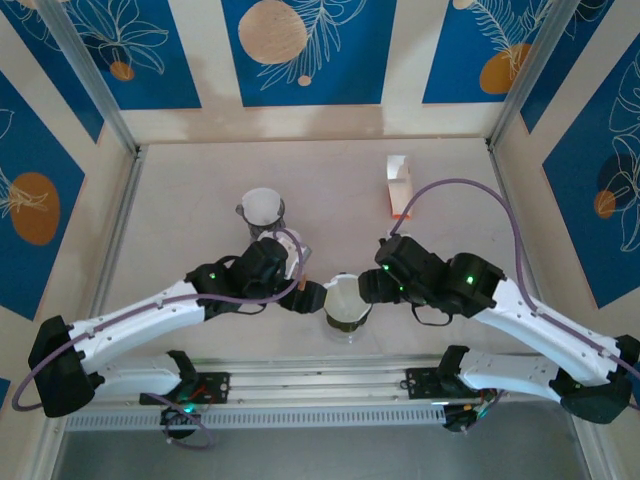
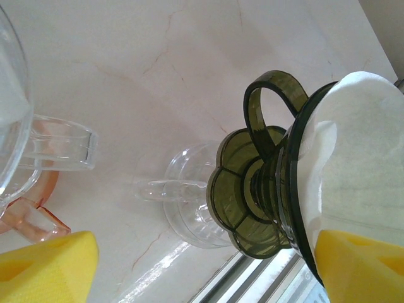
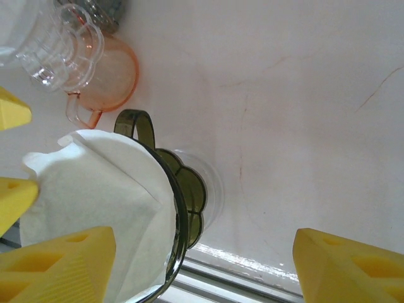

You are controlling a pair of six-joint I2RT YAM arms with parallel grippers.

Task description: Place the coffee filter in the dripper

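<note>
The filter sits inside the dripper, its paper rising above the green rim, with 1 corner poking out on the side towards the left tool. The dripper stands on a clear server near the front middle of the desk.

The step in hand looks like settling the paper and letting go. To do it well, the cone should be nudged down until it lies against the dripper wall. Each tool should then back straight away from the rim, so that no finger drags the light paper out or tips the stack.

The left tool's 2 fingers stand wide apart with nothing clamped, 1 of them just beside the rim. The right tool is likewise spread, 1 finger close against the paper and the other well clear over bare desk.

Both arms reach low and inward from their bases, forearms angled towards the centre, so the 2 tools flank the dripper. A pink cup stands behind it to the left.
</note>
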